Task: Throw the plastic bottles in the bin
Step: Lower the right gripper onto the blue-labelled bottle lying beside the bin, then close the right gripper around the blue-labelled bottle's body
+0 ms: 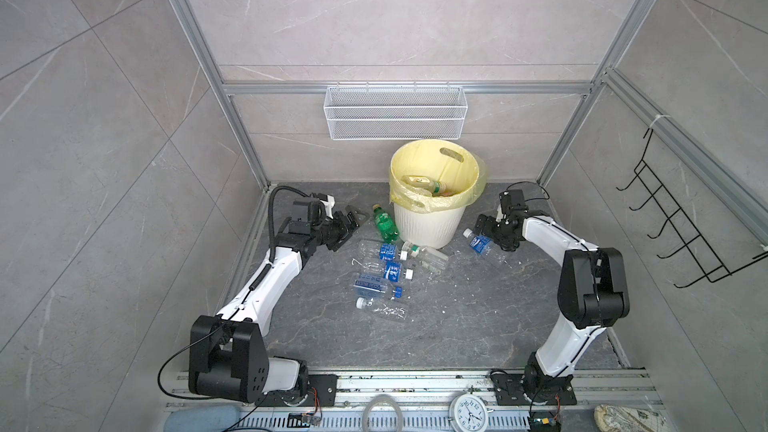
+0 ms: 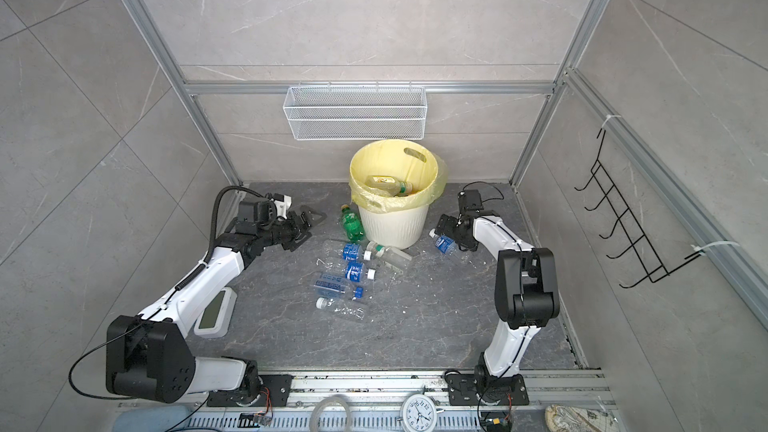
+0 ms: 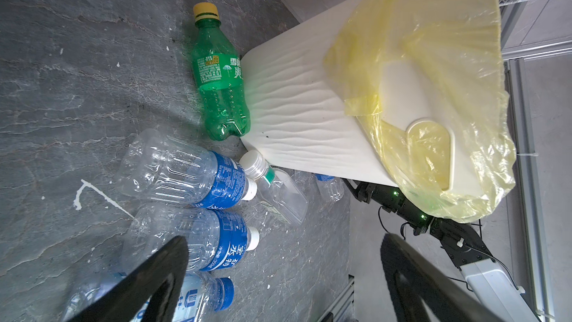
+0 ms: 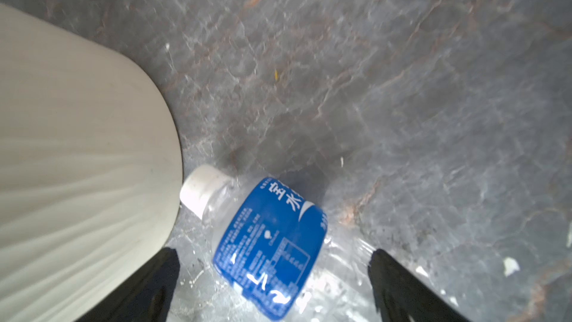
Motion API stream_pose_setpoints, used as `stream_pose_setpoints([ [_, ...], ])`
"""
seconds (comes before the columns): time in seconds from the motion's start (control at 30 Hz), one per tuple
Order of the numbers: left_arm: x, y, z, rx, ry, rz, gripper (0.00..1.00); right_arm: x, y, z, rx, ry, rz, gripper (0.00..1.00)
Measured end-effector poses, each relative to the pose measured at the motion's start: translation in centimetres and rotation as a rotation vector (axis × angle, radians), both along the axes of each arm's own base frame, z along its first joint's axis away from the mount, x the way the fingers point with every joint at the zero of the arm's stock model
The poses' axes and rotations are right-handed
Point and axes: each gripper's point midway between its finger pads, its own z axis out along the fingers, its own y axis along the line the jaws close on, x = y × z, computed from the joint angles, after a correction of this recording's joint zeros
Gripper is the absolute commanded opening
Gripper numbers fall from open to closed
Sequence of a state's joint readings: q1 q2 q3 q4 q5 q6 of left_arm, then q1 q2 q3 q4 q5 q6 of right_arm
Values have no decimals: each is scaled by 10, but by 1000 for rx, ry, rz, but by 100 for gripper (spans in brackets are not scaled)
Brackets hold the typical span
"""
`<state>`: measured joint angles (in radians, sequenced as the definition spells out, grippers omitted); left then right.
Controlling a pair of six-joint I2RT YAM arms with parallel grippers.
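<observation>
The bin (image 1: 428,222) (image 2: 395,228) (image 3: 303,97) is a cream ribbed bucket with a yellow bag, standing at the back middle. A few bottles (image 1: 420,183) lie inside it. A green bottle (image 1: 384,224) (image 3: 221,88) lies against its left side. Several clear blue-labelled bottles (image 1: 384,270) (image 2: 351,270) (image 3: 198,175) lie in front. My left gripper (image 1: 349,228) (image 2: 305,229) (image 3: 283,243) is open and empty, left of the green bottle. My right gripper (image 1: 492,236) (image 2: 457,236) (image 4: 272,255) is open, its jaws on either side of a clear blue-labelled bottle (image 1: 482,245) (image 4: 269,243) lying right of the bin.
A white wire basket (image 1: 395,116) hangs on the back wall above the bin. A black wire rack (image 1: 681,222) hangs on the right wall. A white device (image 2: 214,313) lies under my left arm. A clock (image 1: 469,411) sits at the front rail.
</observation>
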<state>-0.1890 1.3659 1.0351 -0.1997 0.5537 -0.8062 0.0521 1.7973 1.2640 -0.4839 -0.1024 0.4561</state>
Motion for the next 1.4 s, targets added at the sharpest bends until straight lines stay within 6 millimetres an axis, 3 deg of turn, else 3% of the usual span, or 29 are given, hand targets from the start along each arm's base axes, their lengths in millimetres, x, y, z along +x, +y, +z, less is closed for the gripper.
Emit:
stream_pose_setpoints([
  [0.57, 0, -1, 1, -8, 1, 2, 100, -33, 27, 0, 19, 5, 72, 95],
  [0.97, 2, -2, 1, -18, 5, 2, 100, -63, 43, -28, -1, 83, 123, 86],
  [1.4, 1, -4, -2, -28, 17, -8, 100, -61, 39, -36, -37, 88, 84, 68],
])
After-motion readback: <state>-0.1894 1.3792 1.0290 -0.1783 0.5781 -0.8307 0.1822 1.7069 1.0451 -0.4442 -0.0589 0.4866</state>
